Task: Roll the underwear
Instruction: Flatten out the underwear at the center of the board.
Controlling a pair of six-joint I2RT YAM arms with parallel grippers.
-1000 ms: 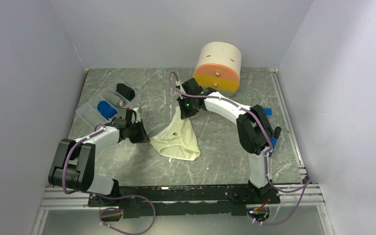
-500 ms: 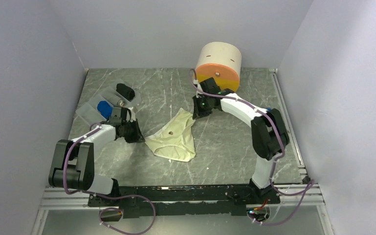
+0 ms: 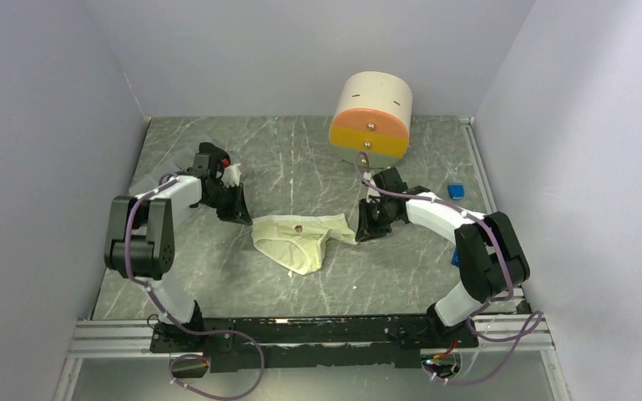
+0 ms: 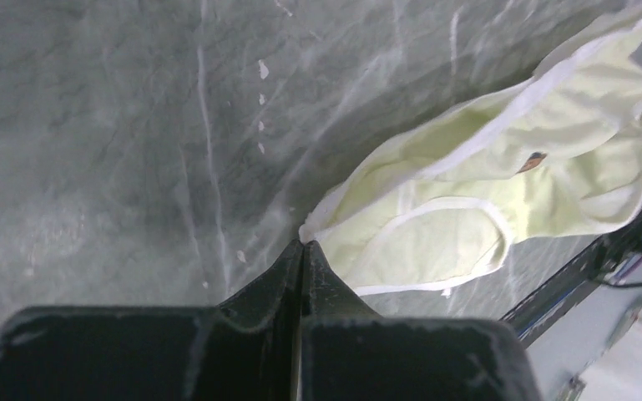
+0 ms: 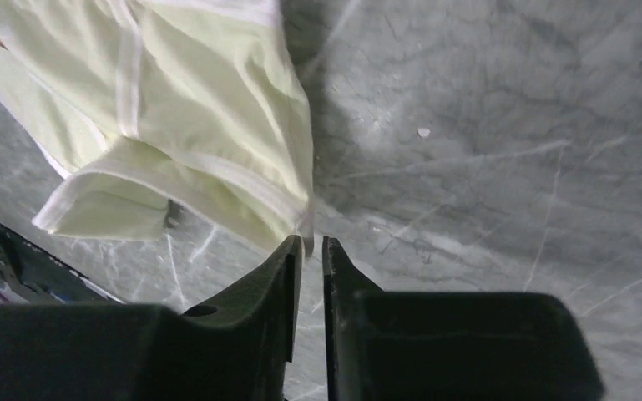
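While my left pincer is clamped shut on one corner of the underwear and my right pincer, a sliver apart, is at the other, the cloth lies stretched between them, so I judge I'm spreading it flat, and next must let go and roll from one edge.

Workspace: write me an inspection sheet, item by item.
Surface: grey marbled table, white streaks.
Job's things: cream underwear spread between the two tools.
Clutter: cream-and-orange drum at the far edge; small blue block at the right.
Tools: left tool shut on one corner of the underwear; right tool slightly open at the opposite corner.
Cables: purple cables, some looped loose at the near edge.
Surroundings: pale walls on three sides.
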